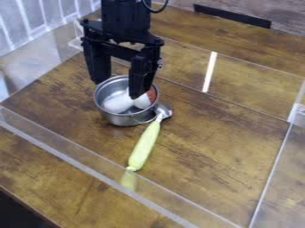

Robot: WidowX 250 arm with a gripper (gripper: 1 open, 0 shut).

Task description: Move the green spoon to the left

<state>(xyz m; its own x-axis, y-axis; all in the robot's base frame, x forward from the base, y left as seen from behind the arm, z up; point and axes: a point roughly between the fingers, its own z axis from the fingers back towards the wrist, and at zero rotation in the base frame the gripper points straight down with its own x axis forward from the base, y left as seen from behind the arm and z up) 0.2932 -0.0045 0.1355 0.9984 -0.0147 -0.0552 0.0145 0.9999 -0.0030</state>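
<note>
The green spoon [145, 143] lies on the wooden table [226, 134], its yellow-green handle pointing toward the near edge and its greyish end [161, 112] touching the right side of the steel bowl [119, 101]. My gripper [121, 67] hangs above the bowl, pointing straight down, fingers [94, 64] spread wide with nothing between them. The gripper is apart from the spoon, above and to the left of it. The right finger hides part of the bowl's white and red contents.
Clear acrylic walls [71, 134] ring the work area on the near, left and right sides. A dark object [233, 13] sits at the table's far edge. A bright reflection streak [210, 71] lies right of the bowl.
</note>
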